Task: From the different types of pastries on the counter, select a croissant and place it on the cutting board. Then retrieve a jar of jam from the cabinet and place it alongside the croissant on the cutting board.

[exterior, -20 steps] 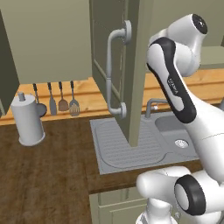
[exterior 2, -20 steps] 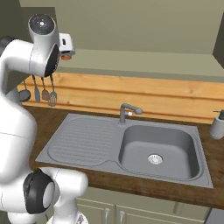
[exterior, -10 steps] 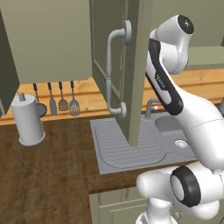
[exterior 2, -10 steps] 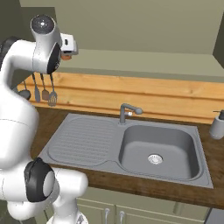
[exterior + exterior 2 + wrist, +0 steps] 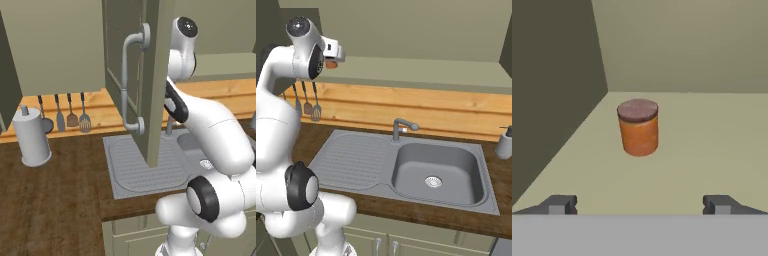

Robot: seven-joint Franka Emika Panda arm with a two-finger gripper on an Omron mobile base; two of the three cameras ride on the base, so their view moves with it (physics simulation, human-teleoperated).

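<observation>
Since half a second ago the arm has stayed raised but moved its wrist further in behind the open cabinet door [image 5: 155, 80], and the sink and counter sit in the same places in both base views.

From the hand camera, the gripper [image 5: 639, 205] has its two dark fingertips [image 5: 559, 204] spread wide apart with nothing between them. Beyond them, upright on the pale cabinet floor [image 5: 712, 140], stands the jar of jam [image 5: 638, 127], an orange cylinder with a brownish top. It is well ahead of the fingertips, roughly centred between them, near the cabinet's left wall [image 5: 552, 90] but not touching it.

In the left base view, the dark wood counter [image 5: 50, 200] lies nearest, with the grey sink drainboard [image 5: 135, 167] set into it. A white paper towel holder [image 5: 31, 136] stands on the counter to the left. Behind it, utensils [image 5: 70, 114] hang against the wooden backsplash.

In the right base view, the sink basin [image 5: 436, 170] and its faucet [image 5: 401, 127] sit before the backsplash, and a pale soap dispenser [image 5: 504, 143] stands at the far right. The arm's wrist [image 5: 331, 52] reaches up toward the cabinet.
</observation>
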